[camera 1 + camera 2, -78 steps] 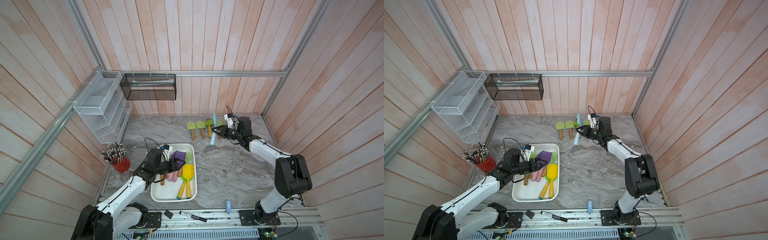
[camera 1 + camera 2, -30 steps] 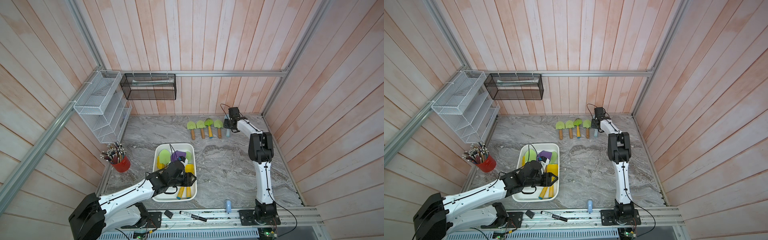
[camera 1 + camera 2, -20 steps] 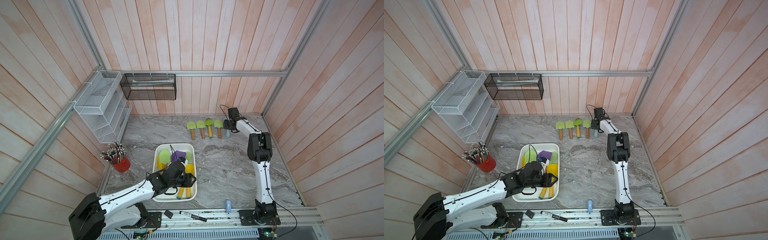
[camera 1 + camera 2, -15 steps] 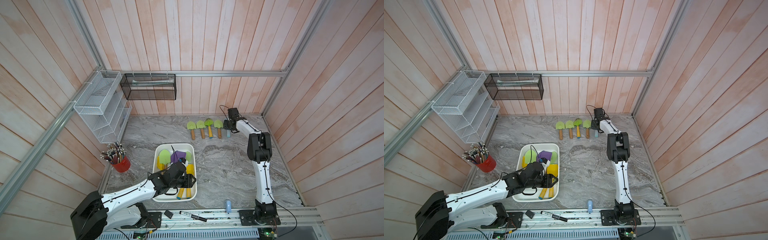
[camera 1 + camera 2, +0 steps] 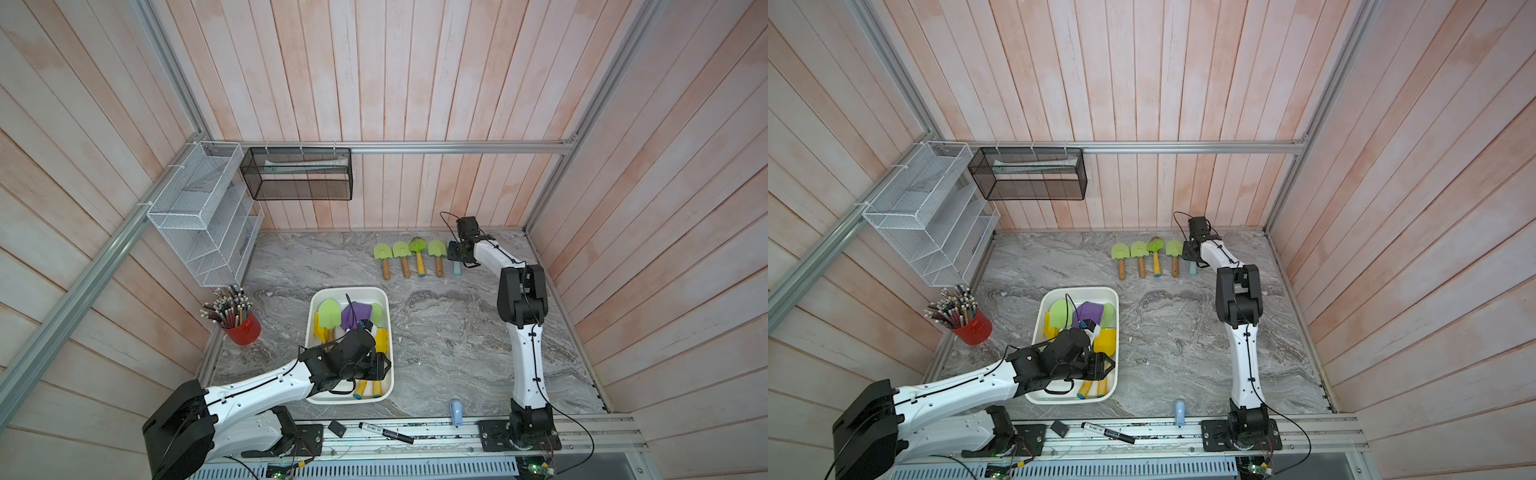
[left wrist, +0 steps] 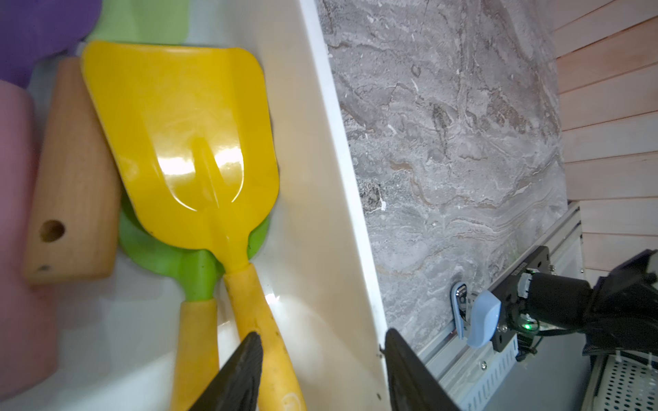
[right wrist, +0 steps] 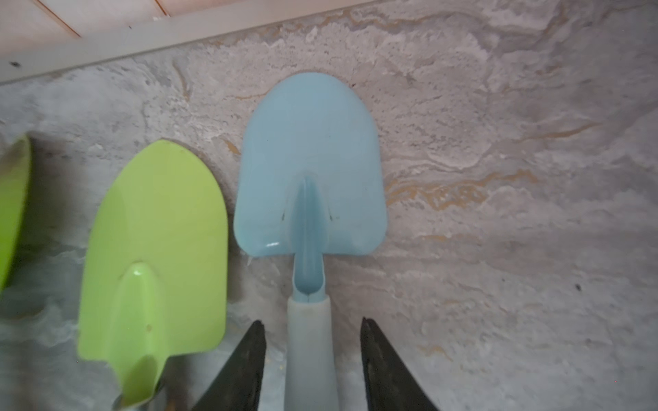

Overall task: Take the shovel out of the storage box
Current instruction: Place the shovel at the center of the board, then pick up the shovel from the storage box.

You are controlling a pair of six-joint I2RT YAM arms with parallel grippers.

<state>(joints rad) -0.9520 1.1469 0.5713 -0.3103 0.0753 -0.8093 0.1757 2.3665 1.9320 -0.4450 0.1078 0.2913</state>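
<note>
The left gripper (image 6: 317, 341) hangs over the box (image 5: 386, 299), jaws spread astride the yellow shovel (image 6: 185, 142) handle and box wall; contact we can't confirm. The right gripper (image 7: 313, 322) has jaws parted around the blue shovel (image 7: 309, 170) handle; that shovel lies on the table (image 5: 436, 332) beside the green shovels (image 5: 401, 250).

— Any lettering you can read here?
— None. The black marker (image 5: 386, 432) on the front rail carries white print, too small to make out.
— And the red pencil cup (image 5: 974, 329)?
— A pale mark, not legible. The black block (image 6: 522, 271) in the left wrist view bears tiny letters, blurred.
</note>
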